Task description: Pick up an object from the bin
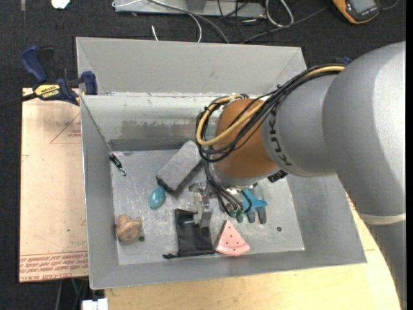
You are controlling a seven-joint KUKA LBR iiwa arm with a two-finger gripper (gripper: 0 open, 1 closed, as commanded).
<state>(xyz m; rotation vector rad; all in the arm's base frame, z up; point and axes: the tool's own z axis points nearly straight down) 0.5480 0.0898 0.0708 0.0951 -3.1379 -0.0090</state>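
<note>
At the near side of the bin (284, 234) lie a flat black piece (192, 239) and, to its right, a pink wedge (231, 241). A brown lump (128, 228) sits to the left. The gripper (203, 205) hangs over the black piece's far end; whether its claw is open or closed cannot be told. Farther back lies a grey block (179, 166).

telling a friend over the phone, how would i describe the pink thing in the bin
Look in the grey metal bin, along its near wall. Right beside the black object lies a pink wedge: the only pink thing, triangular and dotted.
</note>
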